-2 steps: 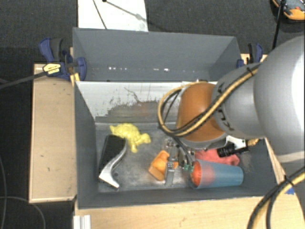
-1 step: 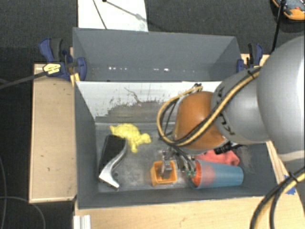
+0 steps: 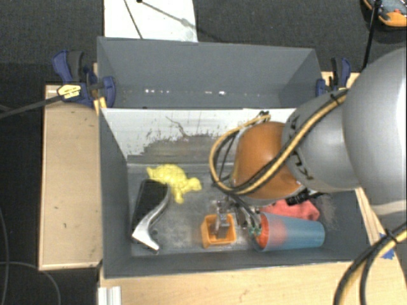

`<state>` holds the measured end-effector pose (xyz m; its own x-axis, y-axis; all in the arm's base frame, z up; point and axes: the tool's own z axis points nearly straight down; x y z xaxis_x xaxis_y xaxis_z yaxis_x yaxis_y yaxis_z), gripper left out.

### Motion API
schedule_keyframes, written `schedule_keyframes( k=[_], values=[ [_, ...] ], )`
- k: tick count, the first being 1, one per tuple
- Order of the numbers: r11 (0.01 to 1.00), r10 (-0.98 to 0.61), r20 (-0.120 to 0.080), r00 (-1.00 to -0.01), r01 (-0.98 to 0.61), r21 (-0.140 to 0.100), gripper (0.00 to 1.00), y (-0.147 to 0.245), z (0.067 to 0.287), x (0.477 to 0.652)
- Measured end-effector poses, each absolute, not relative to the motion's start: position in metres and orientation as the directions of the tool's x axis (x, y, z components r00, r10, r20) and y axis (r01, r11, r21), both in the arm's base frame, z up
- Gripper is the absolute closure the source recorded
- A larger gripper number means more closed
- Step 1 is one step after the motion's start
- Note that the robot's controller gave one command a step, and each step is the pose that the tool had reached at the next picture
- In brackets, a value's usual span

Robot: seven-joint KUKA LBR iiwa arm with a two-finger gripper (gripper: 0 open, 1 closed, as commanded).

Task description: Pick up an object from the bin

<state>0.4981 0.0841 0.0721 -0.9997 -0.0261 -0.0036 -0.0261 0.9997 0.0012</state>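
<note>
Grey metal bin (image 3: 116, 189) holding five things: one lumpy yellow toy (image 3: 173, 180), one glossy black-and-silver shoe (image 3: 149, 211), one blue cylinder (image 3: 296, 232), one red piece (image 3: 300, 209), and one square orange block (image 3: 208, 235) under the gripper (image 3: 222, 220), grip state unclear.

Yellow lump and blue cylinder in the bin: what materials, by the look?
Yellow lump: likely soft rubber or plastic, matte, with a lumpy moulded shape. Blue cylinder: probably hard plastic, smooth, even colour, red end. Neither is certain.

In the bin (image 3: 184, 229), a shoe (image 3: 149, 215) is laid by the left wall, a toy animal (image 3: 173, 180) behind it; a block (image 3: 216, 232) is set mid-front, a cylinder (image 3: 291, 232) just right of it.
</note>
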Motion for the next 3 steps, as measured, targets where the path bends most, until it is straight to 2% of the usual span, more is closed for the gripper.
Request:
schedule_keyframes(
  k=[1,2,3],
  values=[
    [1.0,-0.032,0.005,-0.999,-0.032,-0.001,1.0,0.104,0.123,0.5],
    [0.999,-0.042,-0.005,-0.999,-0.042,0.001,1.0,0.107,0.163,0.532],
    [0.998,-0.064,0.003,-0.998,-0.064,0.0,1.0,0.12,0.199,0.523]
  ],
)
